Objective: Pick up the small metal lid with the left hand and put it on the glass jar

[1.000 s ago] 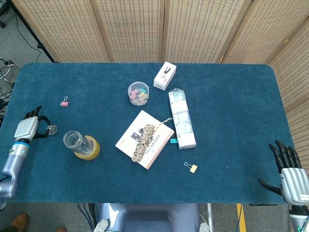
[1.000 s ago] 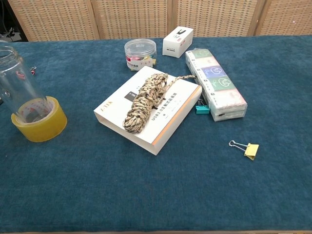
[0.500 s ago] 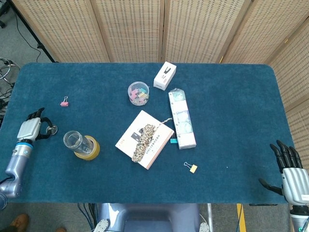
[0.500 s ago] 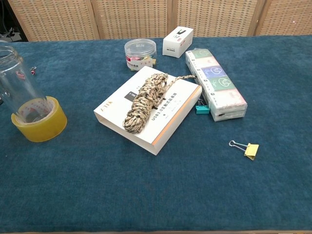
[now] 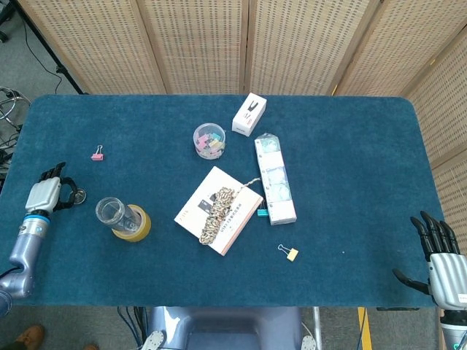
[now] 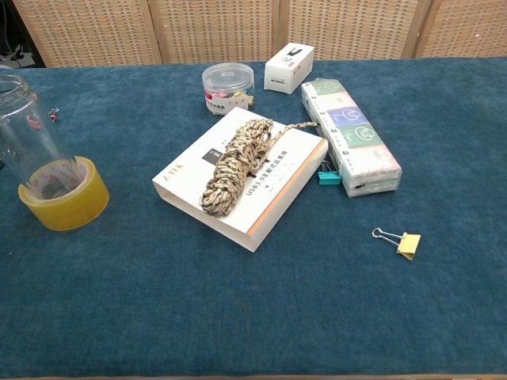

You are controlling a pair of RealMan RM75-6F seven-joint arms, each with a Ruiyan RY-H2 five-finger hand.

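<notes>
Hard to make out at the table's [image 5: 343, 146] left edge: small metal lid [image 5: 77, 195], half covered by curled fingers.

Left hand [image 5: 45, 194] left of the glass jar [image 5: 112, 211], fingers bent round the lid; actual grip impossible to tell. Right hand [image 5: 444, 266] well off to the jar's right, cut by the frame, fingers spread, holding nothing.

the head view looks steeply down from high above on the whole table [image 5: 350, 146]; the chest view sits low and near, facing forward; both share the book [image 5: 219, 210] and glass jar [image 6: 32, 142] right of the left hand [image 5: 45, 193].
</notes>
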